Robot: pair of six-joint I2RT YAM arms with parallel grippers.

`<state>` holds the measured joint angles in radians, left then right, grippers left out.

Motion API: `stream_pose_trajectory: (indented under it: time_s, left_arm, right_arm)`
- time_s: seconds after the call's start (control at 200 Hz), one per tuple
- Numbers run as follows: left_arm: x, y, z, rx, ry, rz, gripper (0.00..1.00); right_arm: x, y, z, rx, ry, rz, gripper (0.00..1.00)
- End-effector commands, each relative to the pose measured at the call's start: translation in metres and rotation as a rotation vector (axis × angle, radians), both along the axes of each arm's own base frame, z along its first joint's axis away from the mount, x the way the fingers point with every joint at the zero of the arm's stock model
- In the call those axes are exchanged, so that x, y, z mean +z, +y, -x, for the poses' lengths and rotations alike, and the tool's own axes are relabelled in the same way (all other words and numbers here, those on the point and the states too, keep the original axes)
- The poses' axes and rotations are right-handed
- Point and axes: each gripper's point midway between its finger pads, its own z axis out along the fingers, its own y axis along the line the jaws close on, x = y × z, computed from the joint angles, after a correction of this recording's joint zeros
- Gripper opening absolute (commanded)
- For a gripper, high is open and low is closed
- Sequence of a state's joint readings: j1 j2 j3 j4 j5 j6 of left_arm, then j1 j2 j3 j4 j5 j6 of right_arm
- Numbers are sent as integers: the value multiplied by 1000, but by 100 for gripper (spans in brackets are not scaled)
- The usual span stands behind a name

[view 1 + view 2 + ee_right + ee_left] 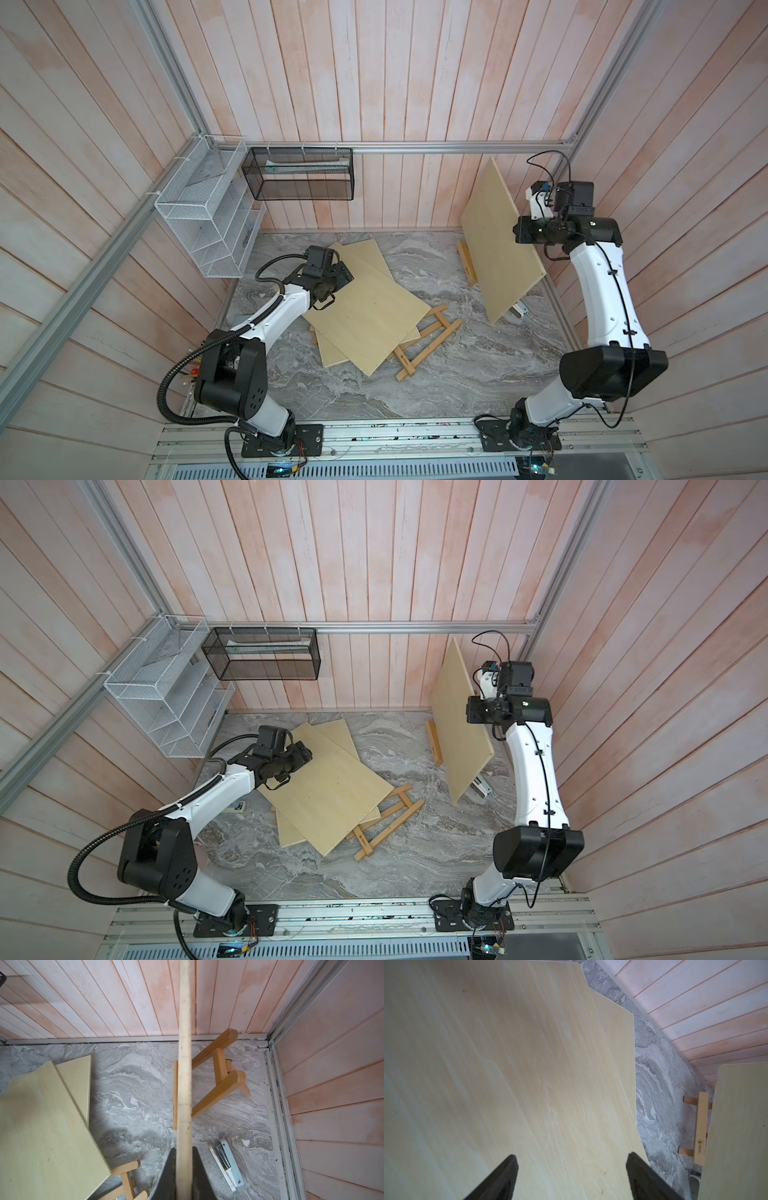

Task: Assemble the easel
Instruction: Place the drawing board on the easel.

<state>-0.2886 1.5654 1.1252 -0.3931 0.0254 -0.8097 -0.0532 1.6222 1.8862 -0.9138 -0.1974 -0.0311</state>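
Standing easel (220, 1078), legs spread, occupies the far right corner of the table (457, 374). Upright board (498, 241) is held in front of it, its edge pinched by the right gripper (184, 1152). Left gripper (572, 1155) hangs wide, empty, over flat boards (365, 307).

The flat boards (370, 316) and the upright board (498, 245) are pale plywood, smooth and matt. The easel frame (440, 340) is honey-toned wood. The tabletop (415, 386) looks like grey veined stone. The wall planks (374, 75) are whitewashed wood; the white basket (183, 208) and black basket (299, 191) are wire mesh.
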Motion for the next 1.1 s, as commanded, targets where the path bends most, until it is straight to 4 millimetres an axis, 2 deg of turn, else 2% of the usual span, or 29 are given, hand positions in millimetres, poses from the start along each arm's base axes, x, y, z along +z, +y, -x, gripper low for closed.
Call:
stream_pose_trajectory:
  time_s: [0.0,0.375,0.54,0.565,0.64,0.72,0.82,0.96,1.04,1.095]
  left_arm:
    - [-10,3,5,8,32,-15,85]
    - [-10,3,6,14,36,-6,85]
    - [-9,3,7,15,35,-10,85]
    - [-10,4,8,14,39,-11,85]
    - [-10,4,9,13,41,-13,85]
    - [-10,4,9,14,41,-10,85]
    - [-9,5,9,20,39,-12,86]
    - [-9,8,10,29,42,-26,86]
    - [-8,13,12,44,45,-43,86]
    - [-10,17,15,56,55,-54,88]
  right_arm:
    - [94,5,-20,54,-332,7,0]
    - [80,-14,-48,42,-292,1,0]
    - [68,-16,-58,52,-252,-11,0]
    - [69,-16,-59,49,-251,-10,5]
    - [68,-20,-62,26,-250,-7,28]
    - [73,-23,-61,4,-261,-8,43]
    - [82,-26,-60,-20,-279,-10,52]
    - [109,-31,-51,-64,-348,-9,65]
    - [127,-29,-41,-79,-404,-16,67]
    - [138,-18,-32,-61,-445,-24,67]
